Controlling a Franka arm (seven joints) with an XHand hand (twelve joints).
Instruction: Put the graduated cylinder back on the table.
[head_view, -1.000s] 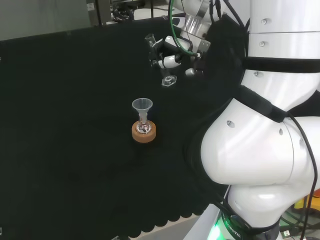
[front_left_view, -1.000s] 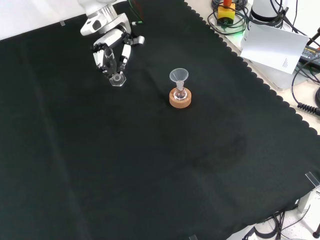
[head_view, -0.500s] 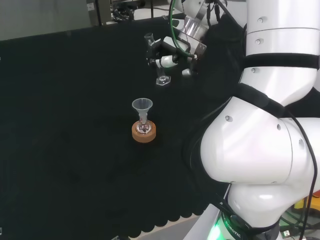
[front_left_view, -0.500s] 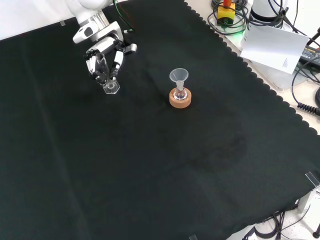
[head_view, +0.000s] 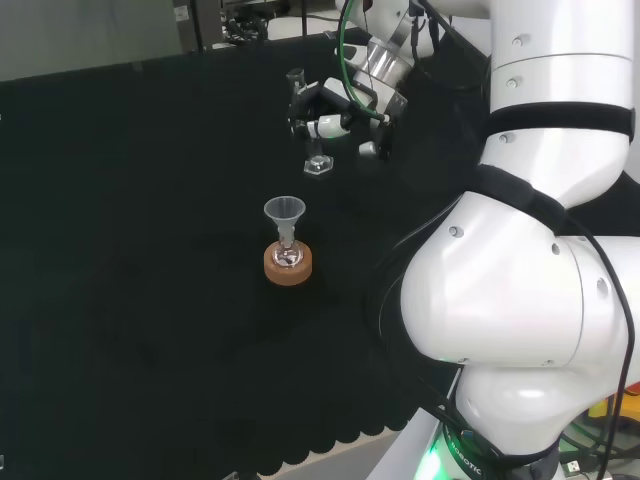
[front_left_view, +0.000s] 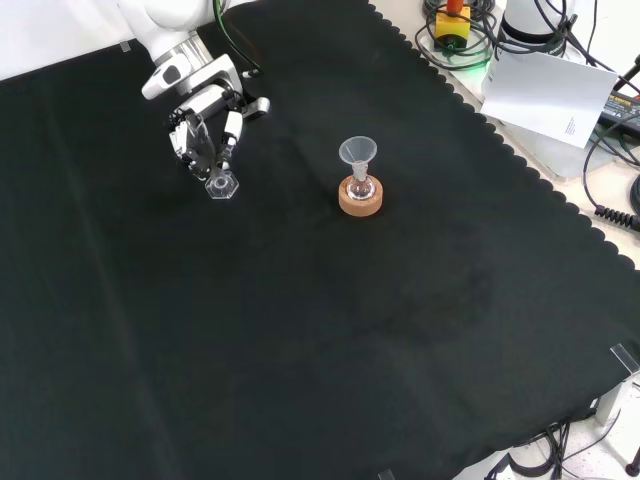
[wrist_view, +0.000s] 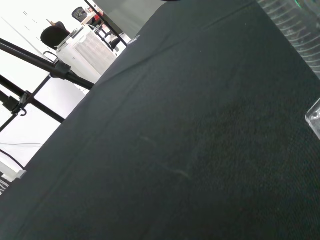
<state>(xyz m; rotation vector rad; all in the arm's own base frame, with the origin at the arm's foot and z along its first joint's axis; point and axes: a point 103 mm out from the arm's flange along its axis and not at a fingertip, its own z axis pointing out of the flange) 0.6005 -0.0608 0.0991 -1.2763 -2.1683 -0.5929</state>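
Now the hand (front_left_view: 205, 125) sits in the upper left of the front view, fingers curled around the graduated cylinder (front_left_view: 217, 172), which hangs below it with its hexagonal foot low over the black cloth (front_left_view: 320, 330). In the head view the same pair shows at upper centre, the hand (head_view: 335, 110) wrapped round the clear tube and the cylinder's foot (head_view: 318, 165) close to the cloth. Whether that foot is touching down or hovering just above, I cannot tell from either view.

So, by my reading, the task is most of the way along: the cylinder is upright, or nearly so, and down near the surface. What is left is to settle the foot flat, let the fingers go, and draw the hand clear without tipping it.

As for the cylinder itself, it is a slim, clear tube, hard to pick out against the dark cloth, with a wider six-sided base that catches the light. From the wrist camera a strip of ribbed clear wall (wrist_view: 292, 30) runs along one corner. I see no liquid in it, though clear ware hides that well.

Well apart from it, near the middle of the front view, a small funnel (front_left_view: 358, 152) stands in a flask on a cork ring (front_left_view: 360, 198), clear of the landing spot.
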